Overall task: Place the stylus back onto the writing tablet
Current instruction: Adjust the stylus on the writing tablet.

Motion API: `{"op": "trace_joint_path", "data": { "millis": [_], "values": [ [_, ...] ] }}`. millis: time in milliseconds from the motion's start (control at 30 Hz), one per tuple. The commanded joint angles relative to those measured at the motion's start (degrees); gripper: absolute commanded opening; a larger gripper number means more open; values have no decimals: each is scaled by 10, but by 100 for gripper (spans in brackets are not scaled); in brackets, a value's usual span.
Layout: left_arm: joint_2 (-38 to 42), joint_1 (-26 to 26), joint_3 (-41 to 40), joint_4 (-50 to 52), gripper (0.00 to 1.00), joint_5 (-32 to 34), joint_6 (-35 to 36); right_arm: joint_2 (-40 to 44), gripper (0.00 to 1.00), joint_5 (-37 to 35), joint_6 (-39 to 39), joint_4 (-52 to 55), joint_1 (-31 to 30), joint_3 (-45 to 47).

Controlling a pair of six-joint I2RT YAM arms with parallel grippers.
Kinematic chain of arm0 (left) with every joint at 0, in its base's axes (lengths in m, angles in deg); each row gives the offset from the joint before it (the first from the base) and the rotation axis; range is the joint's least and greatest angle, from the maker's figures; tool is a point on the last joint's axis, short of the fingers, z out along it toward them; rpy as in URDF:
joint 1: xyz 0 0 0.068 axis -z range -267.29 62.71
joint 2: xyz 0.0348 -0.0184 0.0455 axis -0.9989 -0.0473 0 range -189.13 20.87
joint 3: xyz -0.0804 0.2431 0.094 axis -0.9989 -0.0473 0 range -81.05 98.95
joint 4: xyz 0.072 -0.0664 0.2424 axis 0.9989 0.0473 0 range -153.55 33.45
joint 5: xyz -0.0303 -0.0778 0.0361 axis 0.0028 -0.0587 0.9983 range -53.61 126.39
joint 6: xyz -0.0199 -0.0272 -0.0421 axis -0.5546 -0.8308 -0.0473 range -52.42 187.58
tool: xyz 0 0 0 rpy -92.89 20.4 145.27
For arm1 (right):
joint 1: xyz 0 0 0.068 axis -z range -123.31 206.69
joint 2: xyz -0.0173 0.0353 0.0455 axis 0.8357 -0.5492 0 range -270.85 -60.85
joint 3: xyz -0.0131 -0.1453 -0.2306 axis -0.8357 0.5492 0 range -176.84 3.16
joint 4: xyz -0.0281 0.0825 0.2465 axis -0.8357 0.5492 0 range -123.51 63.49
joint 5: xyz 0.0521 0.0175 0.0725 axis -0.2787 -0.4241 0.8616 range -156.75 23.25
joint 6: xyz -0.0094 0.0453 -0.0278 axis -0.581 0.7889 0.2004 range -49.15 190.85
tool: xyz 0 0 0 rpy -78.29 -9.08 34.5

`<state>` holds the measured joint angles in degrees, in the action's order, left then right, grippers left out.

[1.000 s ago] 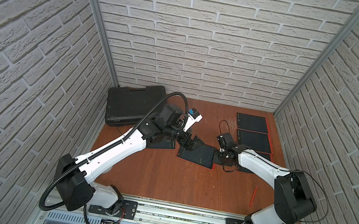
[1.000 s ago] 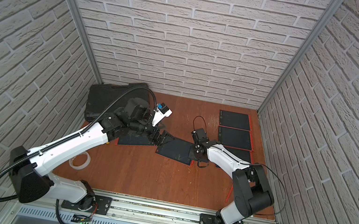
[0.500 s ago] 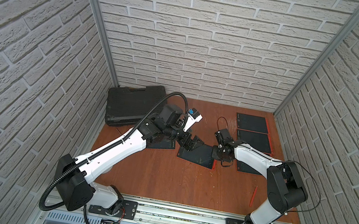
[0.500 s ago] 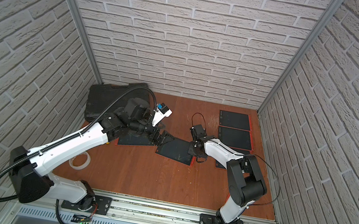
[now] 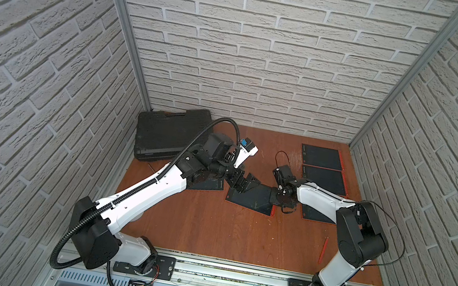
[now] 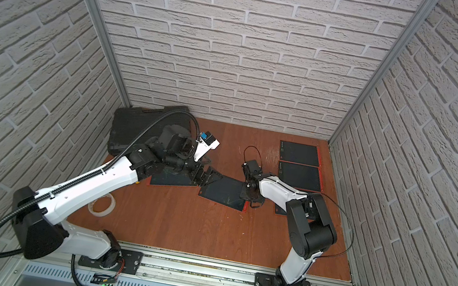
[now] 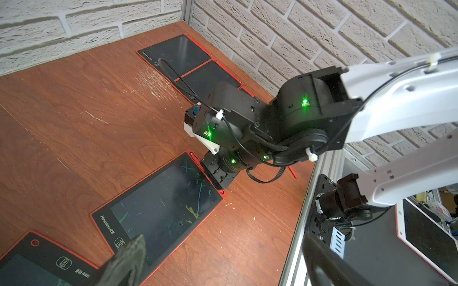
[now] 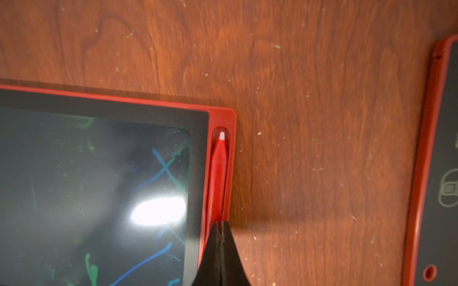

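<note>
The writing tablet [image 5: 250,197] [image 6: 224,193] [image 7: 161,205] [image 8: 99,185] lies mid-table, black screen with coloured scribbles in a red frame. The red stylus [image 8: 218,173], white tip, lies in the slot along the tablet's right edge. My right gripper [image 8: 220,222] [image 5: 278,197] [image 6: 246,194] [image 7: 218,175] is shut, its closed tips resting on top of the stylus's rear part, with nothing between them. My left gripper [image 5: 246,183] [image 6: 208,175] [image 7: 224,247] is open over the tablet's opposite end, holding nothing.
Three more tablets [image 5: 322,158] [image 5: 323,180] [image 5: 316,215] lie along the right side, and another tablet [image 5: 208,184] lies under my left arm. A loose red pen [image 5: 323,250] lies near the right arm's base. A black case [image 5: 169,134] sits back left, and a tape roll [image 6: 100,205] front left.
My right arm's elbow has swung back and left, and its gripper has shifted slightly left along the tablet's edge. The left arm has not moved.
</note>
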<state>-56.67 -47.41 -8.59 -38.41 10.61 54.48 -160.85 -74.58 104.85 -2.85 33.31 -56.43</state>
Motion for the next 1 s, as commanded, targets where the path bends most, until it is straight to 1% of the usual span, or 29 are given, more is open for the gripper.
{"op": "trace_joint_path", "data": {
  "millis": [0, 233, 600, 967],
  "values": [
    [6, -4, -1, -21, 98, -9, -3, -3, 3, -4, 6, 5, 3, -11],
    [12, -3, -1, -21, 98, -7, -2, -4, 3, -4, 9, 9, 3, -14],
    [11, -3, 0, -20, 98, -8, -2, 39, 3, -3, 6, 12, 3, -6],
    [10, -3, 0, -19, 98, -7, -1, 16, 3, 13, 10, -3, 3, -6]
  ]
}}
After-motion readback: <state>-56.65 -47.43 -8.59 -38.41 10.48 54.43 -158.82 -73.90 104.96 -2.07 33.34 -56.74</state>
